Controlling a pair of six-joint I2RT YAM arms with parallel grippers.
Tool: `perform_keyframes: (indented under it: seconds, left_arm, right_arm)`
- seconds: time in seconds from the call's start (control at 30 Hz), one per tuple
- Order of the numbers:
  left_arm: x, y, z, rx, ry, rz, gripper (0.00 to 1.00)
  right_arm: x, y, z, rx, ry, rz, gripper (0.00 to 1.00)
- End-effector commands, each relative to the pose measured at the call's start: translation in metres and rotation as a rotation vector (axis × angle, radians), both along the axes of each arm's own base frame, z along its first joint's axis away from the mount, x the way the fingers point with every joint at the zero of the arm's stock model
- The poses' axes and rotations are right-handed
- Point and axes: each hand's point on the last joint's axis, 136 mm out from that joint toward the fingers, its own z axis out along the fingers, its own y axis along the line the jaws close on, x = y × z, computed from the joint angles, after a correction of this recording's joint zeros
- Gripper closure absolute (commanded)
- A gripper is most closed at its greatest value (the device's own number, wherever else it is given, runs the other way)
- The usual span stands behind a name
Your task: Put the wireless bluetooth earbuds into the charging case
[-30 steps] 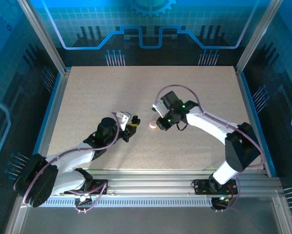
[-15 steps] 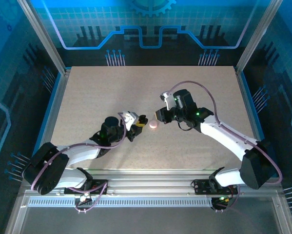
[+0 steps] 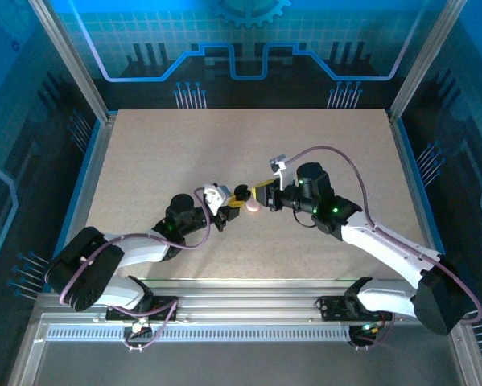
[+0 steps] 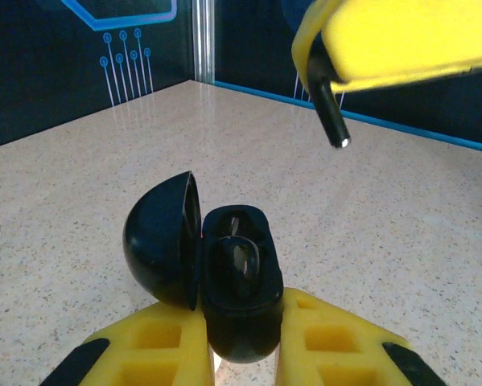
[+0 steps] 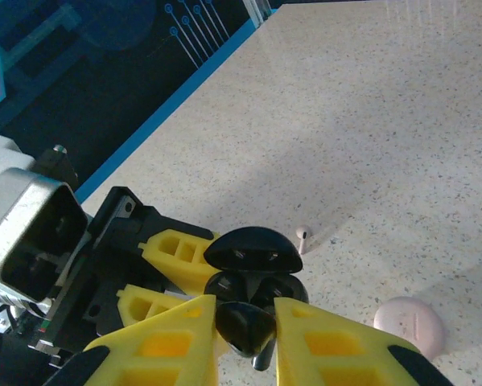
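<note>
The left gripper (image 4: 241, 322) squeezes the open black case (image 4: 236, 265). The right gripper (image 5: 245, 310) pinches a black earbud (image 5: 243, 323) just above and should lower it slowly and straight. A pink case (image 3: 252, 206) lies at 5 o'clock from the black case.

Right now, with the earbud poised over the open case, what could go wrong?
1. The right end effector pinches the black earbud by its body; the stem looks offset from the open black charging case, so it could catch the rim and slip free.
2. The left end effector grips only the case's near end; pressing down might tilt it.
3. The pink round case and a tiny pale earbud lie nearby on the table and could be knocked.
</note>
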Motion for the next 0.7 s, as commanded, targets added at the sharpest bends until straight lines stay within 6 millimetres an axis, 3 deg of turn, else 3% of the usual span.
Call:
perform_keyframes:
  seconds: [0.0,0.67]
  left_arm:
    - [-0.006,-0.004,0.015,-0.039,-0.059,-0.030,0.82]
    - [-0.007,-0.003,0.025,-0.076,-0.054,-0.024,0.82]
  right_arm:
    - [0.000,0.004,0.016,0.071,-0.077,-0.021,0.77]
    - [0.015,0.028,0.012,0.119,-0.093,-0.006,0.77]
